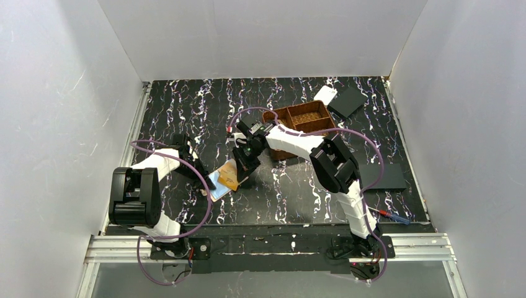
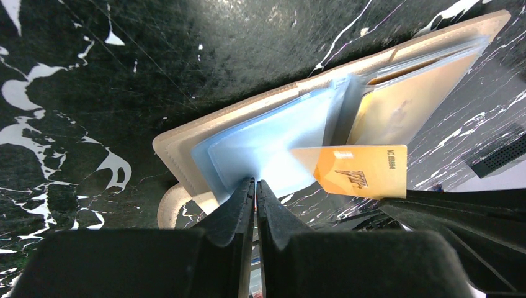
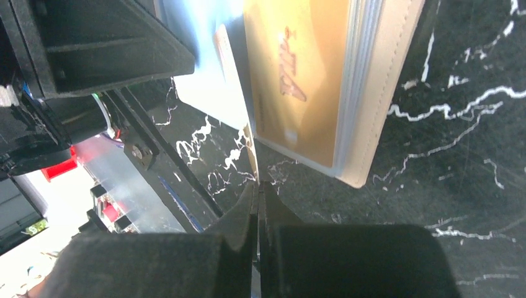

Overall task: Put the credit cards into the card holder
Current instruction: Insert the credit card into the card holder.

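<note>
The card holder (image 1: pixel 218 184) lies open on the black marbled table, its tan cover (image 2: pixel 248 118) under a blue sleeve (image 2: pixel 273 143). My left gripper (image 2: pixel 255 181) is shut on the edge of that blue sleeve. My right gripper (image 3: pixel 257 185) is shut on an orange credit card (image 2: pixel 363 171), which shows edge-on in the right wrist view. One corner of this card overlaps the blue sleeve. A second golden credit card (image 3: pixel 298 74) sits inside a clear slot of the card holder. In the top view the left gripper (image 1: pixel 209 184) and right gripper (image 1: pixel 244 180) flank the holder.
A brown woven basket (image 1: pixel 298 124) stands behind the right arm. Beyond it lie a white rectangular piece (image 1: pixel 325 93) and a flat black square (image 1: pixel 347 101). Another black square (image 1: pixel 384 177) and a red-and-blue screwdriver (image 1: pixel 391 215) lie at the right.
</note>
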Controlling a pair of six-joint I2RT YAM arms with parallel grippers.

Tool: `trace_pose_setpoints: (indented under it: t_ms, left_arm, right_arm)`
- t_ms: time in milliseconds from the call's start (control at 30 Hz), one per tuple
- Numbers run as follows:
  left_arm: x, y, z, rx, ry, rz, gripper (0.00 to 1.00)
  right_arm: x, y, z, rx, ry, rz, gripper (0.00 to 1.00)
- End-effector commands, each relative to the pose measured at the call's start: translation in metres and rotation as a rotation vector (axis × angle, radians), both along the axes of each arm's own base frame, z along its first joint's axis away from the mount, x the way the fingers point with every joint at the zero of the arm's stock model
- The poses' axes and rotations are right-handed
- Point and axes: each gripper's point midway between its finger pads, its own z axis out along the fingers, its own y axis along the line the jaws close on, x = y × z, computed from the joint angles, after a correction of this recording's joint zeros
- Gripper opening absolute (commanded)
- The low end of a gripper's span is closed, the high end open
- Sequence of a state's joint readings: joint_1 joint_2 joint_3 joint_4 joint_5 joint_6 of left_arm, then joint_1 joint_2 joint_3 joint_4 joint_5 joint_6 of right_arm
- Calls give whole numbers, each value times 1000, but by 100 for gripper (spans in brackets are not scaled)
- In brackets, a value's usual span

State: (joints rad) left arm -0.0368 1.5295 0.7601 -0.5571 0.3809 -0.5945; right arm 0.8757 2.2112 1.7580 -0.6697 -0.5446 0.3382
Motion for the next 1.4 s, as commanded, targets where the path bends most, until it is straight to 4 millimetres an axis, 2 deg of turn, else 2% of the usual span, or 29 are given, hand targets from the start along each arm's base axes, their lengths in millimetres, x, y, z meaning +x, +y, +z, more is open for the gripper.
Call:
trace_pose_setpoints:
  t_ms: [0,467,700,967,1167,1200,1333,1367]
  left_arm:
    - [-20,11,-9,71,50,-22,5]
    - [-21,11,-8,73,46,-19,5]
    - [-21,11,-8,73,47,-19,5]
    - [-22,11,-8,72,47,-17,5]
    - [-22,10,-7,71,44,-17,5]
    - [-22,11,-7,71,44,-14,5]
    - [-21,10,-6,66,39,-13,5]
    - [-20,9,-5,65,35,-13,5]
  right_arm:
    - [0,15,-3,57,27,2,1]
    - [7,34,-18,180,62,-112,1]
    - [18,30,-14,206,47,-172,1]
    - [21,33,-16,222,46,-215,1]
    - [18,32,-12,230,50,-247,1]
    - [11,30,-9,231,61,-251,1]
    - [2,30,-2,244,64,-236,1]
    - [2,28,-1,246,57,-224,6]
